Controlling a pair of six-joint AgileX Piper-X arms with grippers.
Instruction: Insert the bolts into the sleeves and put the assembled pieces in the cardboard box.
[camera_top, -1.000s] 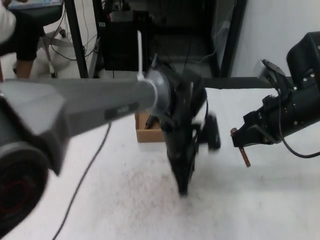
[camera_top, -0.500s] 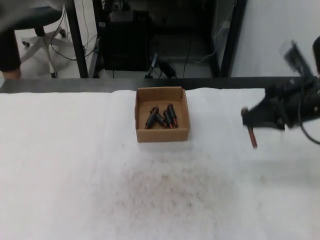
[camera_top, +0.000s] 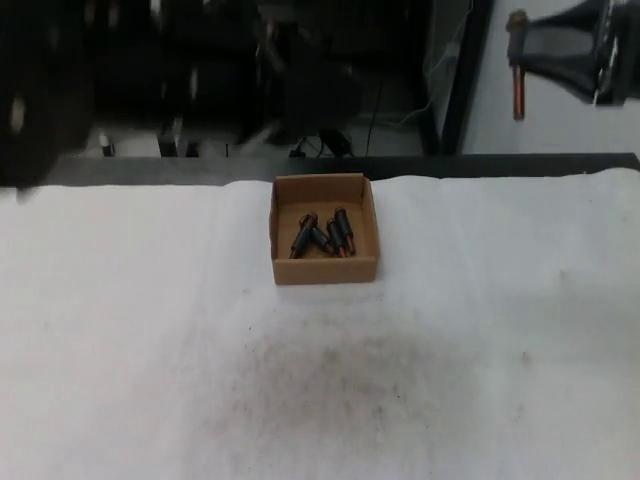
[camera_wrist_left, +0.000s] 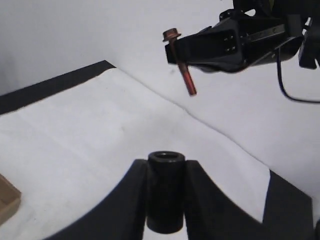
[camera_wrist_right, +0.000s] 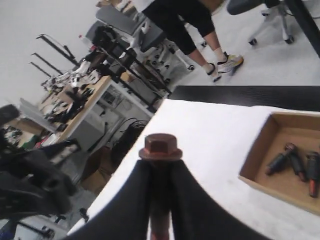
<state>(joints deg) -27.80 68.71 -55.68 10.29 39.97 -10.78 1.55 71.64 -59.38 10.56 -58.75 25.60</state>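
The left gripper (camera_wrist_left: 166, 172) clamps a black sleeve (camera_wrist_left: 166, 200); the right gripper (camera_wrist_right: 160, 172) clamps a reddish bolt (camera_wrist_right: 160, 147). The cardboard box (camera_top: 323, 270) holds seemingly four assembled pieces (camera_top: 322, 233).

The right gripper (camera_wrist_left: 174, 51) is showing a black, boxy body with small screws (camera_wrist_left: 229, 43); a thin black cable (camera_wrist_left: 292, 97) is looping from it. The left gripper (camera_wrist_left: 166, 175) is showing smooth, curved black fingers (camera_wrist_left: 202, 200).

One cardboard box (camera_top: 325, 270); four assembled pieces (camera_top: 303, 236); one separate bolt (camera_top: 518, 92); one separate sleeve (camera_wrist_left: 165, 192).
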